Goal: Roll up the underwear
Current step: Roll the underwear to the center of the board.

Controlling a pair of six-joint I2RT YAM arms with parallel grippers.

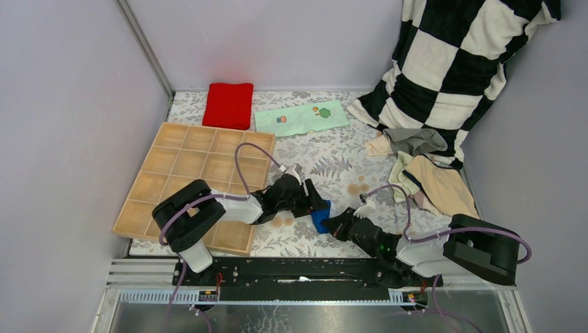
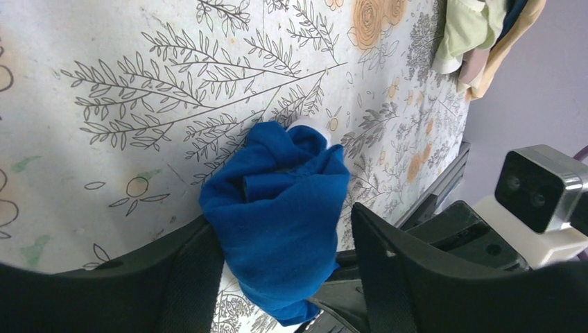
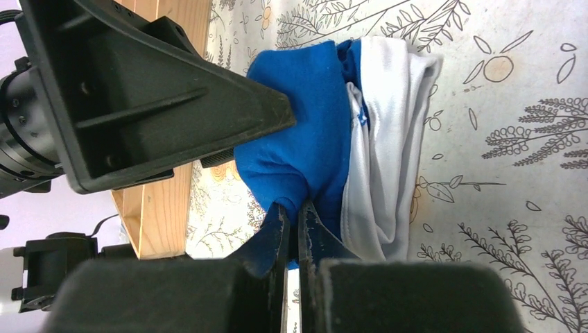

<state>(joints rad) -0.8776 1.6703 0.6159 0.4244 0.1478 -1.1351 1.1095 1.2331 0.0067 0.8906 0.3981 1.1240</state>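
Observation:
The blue underwear with white parts (image 1: 320, 216) lies bunched into a small roll on the floral mat, between the two grippers. In the left wrist view the blue roll (image 2: 277, 198) sits between my left gripper's (image 2: 283, 232) spread fingers, touching the left finger, with a gap to the right one. In the right wrist view my right gripper (image 3: 292, 211) is shut, pinching a blue fold of the underwear (image 3: 298, 118); its white side (image 3: 385, 146) lies to the right. More underwear, grey (image 1: 416, 139) and tan (image 1: 442, 186), is piled at the right.
A wooden compartment tray (image 1: 182, 175) lies left of the arms. A red folded cloth (image 1: 228, 104) and a mint printed cloth (image 1: 299, 117) lie at the back. A black-and-white checked blanket (image 1: 457, 62) hangs at the back right.

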